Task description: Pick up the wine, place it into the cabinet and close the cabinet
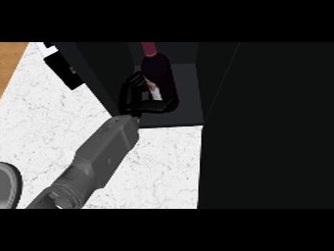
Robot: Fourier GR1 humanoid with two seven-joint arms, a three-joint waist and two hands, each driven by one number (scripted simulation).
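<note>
Already inside: wine set in the cabinet, door yet to close.
Cabinet (220, 88) stands open; one hand (137, 98) reaches in, fingers (133, 81) curled round the wine (157, 66), just beyond them. Letting go and shutting remain.

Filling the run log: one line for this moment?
left hand around wine bottle | bottle inside cabinet | door open | right hand unseen

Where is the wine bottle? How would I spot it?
Find the big black cabinet on the white marble counter. In its open compartment stands the wine bottle, with a hand around it. It alone is dark with a red top.
</note>
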